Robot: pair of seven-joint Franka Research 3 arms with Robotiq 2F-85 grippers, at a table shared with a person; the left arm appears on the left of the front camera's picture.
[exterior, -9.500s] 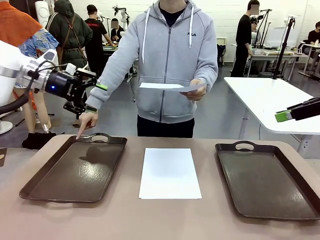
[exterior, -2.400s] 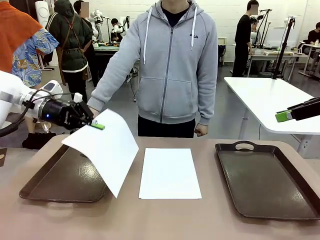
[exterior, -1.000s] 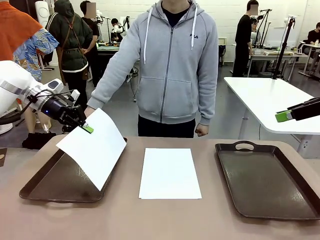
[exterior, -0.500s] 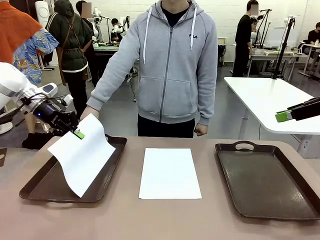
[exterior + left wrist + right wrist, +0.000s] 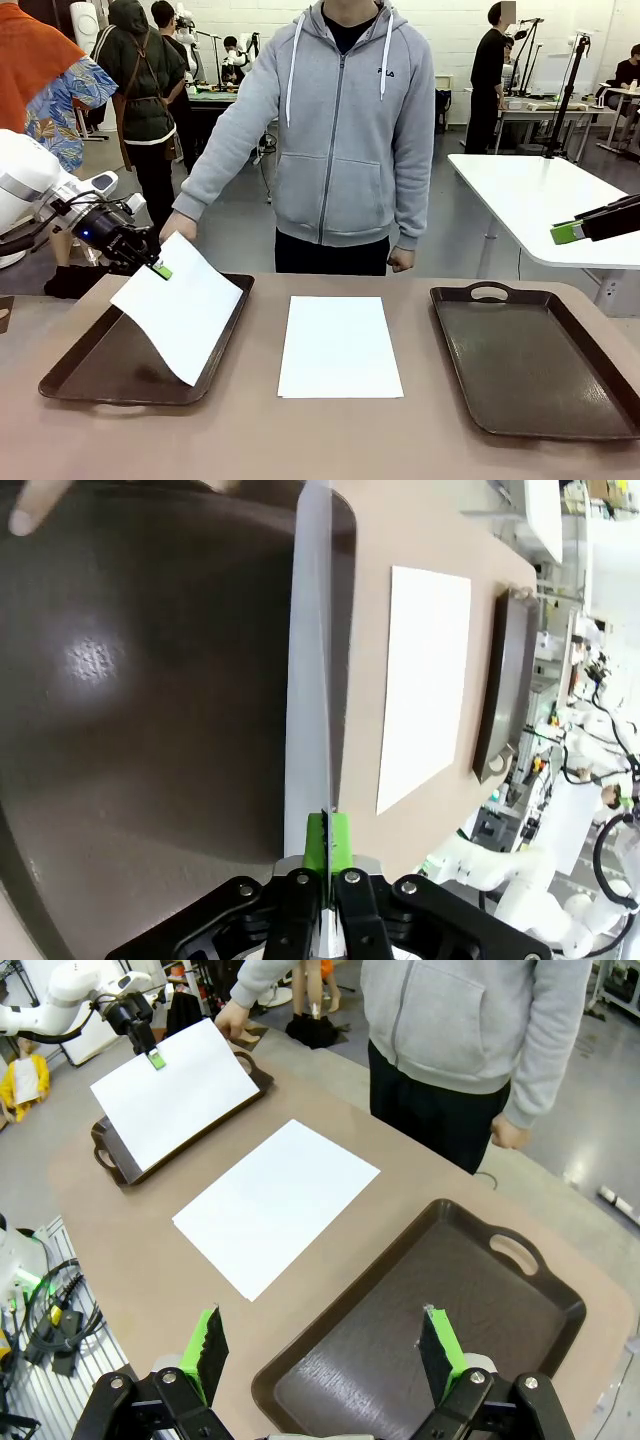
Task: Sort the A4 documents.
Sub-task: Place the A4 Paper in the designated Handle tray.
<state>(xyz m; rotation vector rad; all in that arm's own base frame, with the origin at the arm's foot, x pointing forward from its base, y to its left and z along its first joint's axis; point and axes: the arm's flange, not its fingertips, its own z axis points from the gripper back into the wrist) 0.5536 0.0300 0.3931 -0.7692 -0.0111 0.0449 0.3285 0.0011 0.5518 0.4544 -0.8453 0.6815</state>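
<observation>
My left gripper [image 5: 158, 268] is shut on the middle of the top edge of a white A4 document [image 5: 185, 308], which hangs tilted over the left dark brown tray [image 5: 70, 372]. In the left wrist view the gripper [image 5: 327, 842] pinches this sheet [image 5: 308, 670] edge-on above the tray [image 5: 150, 730]. A second A4 document [image 5: 340, 345] lies flat on the table between the trays. My right gripper [image 5: 566, 233] hovers at the right, and in its wrist view it [image 5: 322, 1350] stands open above the right tray [image 5: 470, 1290], holding nothing.
A person in a grey hoodie stands at the far side, one hand [image 5: 178, 226] resting by the left tray's far handle, a fingertip [image 5: 32, 505] at its rim. The right tray [image 5: 530, 360] holds nothing. A white table [image 5: 540, 200] stands behind at the right.
My left gripper has moved down over the left tray and shut on the sheet that the person was holding. The right arm has not moved.
</observation>
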